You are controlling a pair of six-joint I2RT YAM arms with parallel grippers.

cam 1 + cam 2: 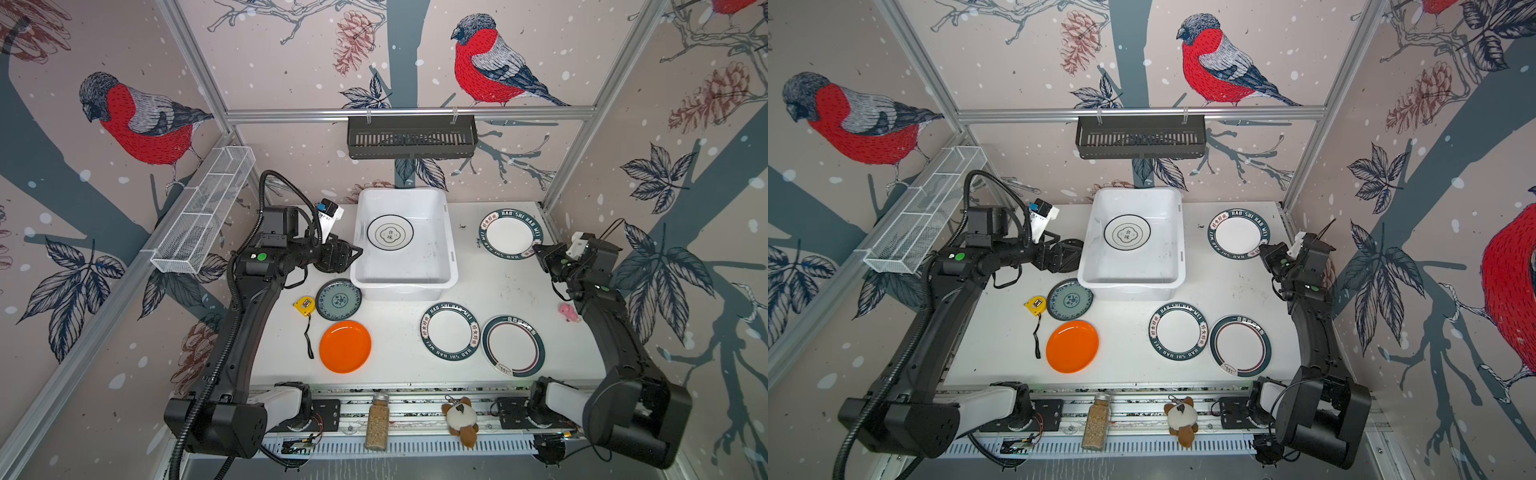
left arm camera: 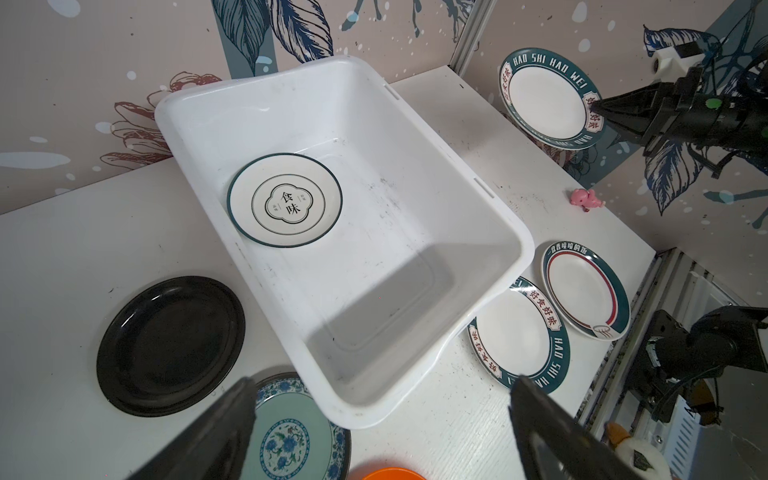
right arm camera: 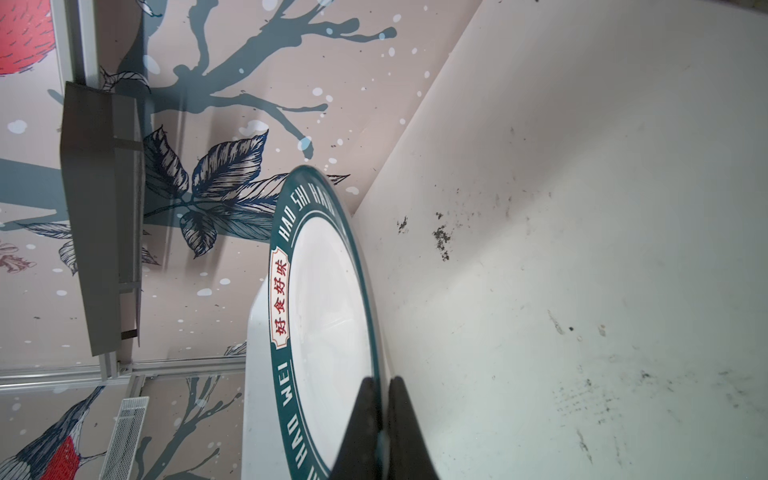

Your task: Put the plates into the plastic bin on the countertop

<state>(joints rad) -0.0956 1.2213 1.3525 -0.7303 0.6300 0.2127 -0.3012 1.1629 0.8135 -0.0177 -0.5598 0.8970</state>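
The white plastic bin (image 1: 451, 249) stands at the back middle of the countertop (image 1: 399, 365) and holds one white ringed plate (image 1: 390, 232) (image 2: 284, 199). My right gripper (image 1: 538, 249) (image 3: 380, 386) is shut on the rim of a lettered plate (image 1: 511, 233) (image 3: 328, 299) at the back right, whose gripped side looks raised. My left gripper (image 1: 351, 254) (image 2: 382, 380) stands open at the bin's left side and holds nothing. Under it lies a black plate (image 2: 170, 345), mostly hidden in both top views. On the countertop lie a teal floral plate (image 1: 338, 299), an orange plate (image 1: 345, 346), a second lettered plate (image 1: 450, 331) and a ringed plate (image 1: 513, 345).
A yellow tape measure (image 1: 304, 306) with its black strap lies left of the floral plate. A pink toy (image 1: 568, 311) sits by the right arm. A jar (image 1: 377, 422) and a plush toy (image 1: 460, 419) rest on the front rail. A black basket (image 1: 411, 137) and a wire tray (image 1: 203, 208) hang on the walls.
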